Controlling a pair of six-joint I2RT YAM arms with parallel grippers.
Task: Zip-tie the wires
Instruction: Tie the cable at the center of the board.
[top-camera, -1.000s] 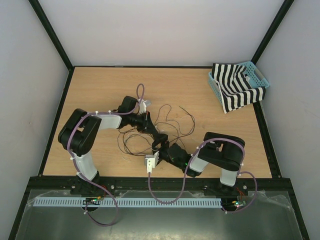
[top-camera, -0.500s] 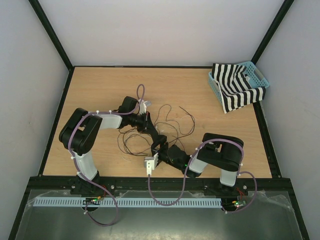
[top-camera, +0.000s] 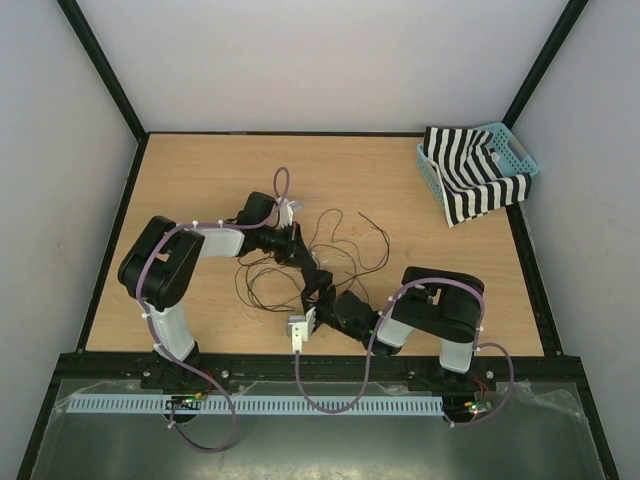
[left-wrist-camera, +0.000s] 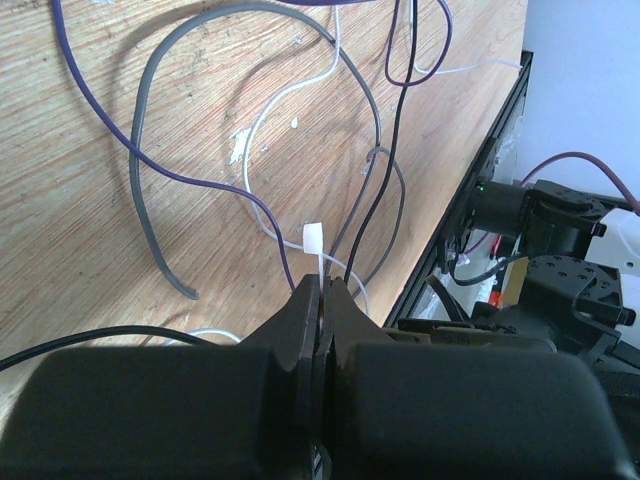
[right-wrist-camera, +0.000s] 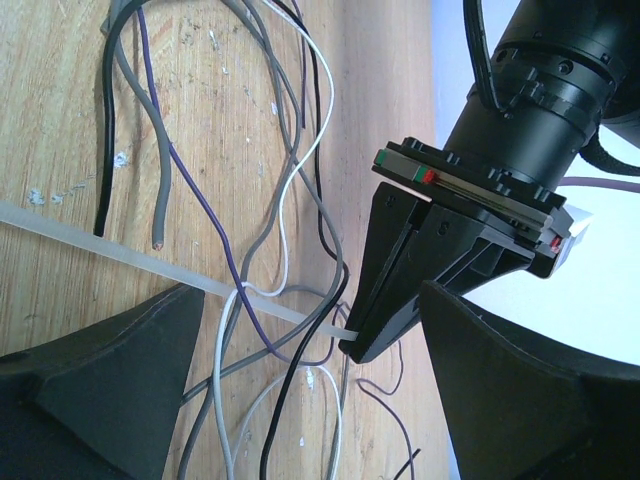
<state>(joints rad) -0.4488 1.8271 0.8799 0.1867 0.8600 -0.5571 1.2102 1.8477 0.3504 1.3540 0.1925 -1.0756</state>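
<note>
The wires (top-camera: 345, 245) lie in loose loops at the table's middle. Up close they are thin grey, purple, white and black strands, seen in the left wrist view (left-wrist-camera: 375, 170) and the right wrist view (right-wrist-camera: 290, 180). My left gripper (top-camera: 312, 272) is shut on one end of the zip tie; its whitish tip (left-wrist-camera: 313, 242) pokes out past the fingertips (left-wrist-camera: 300, 300). The zip tie (right-wrist-camera: 120, 258) runs as a translucent strip across the table, through the wires, to the left gripper (right-wrist-camera: 400, 290). My right gripper (right-wrist-camera: 310, 300) is open, its fingers on either side of the wires and the tie, facing the left gripper (top-camera: 318, 296).
A blue basket (top-camera: 520, 160) with a black-and-white striped cloth (top-camera: 470, 180) stands at the back right. The table's black front rail (left-wrist-camera: 480, 170) runs in front of the wires. The two arms meet near the table's front middle.
Only the right gripper has shifted slightly; the right arm has edged a little to the left, towards the left gripper. The left gripper stays shut on the zip tie.
</note>
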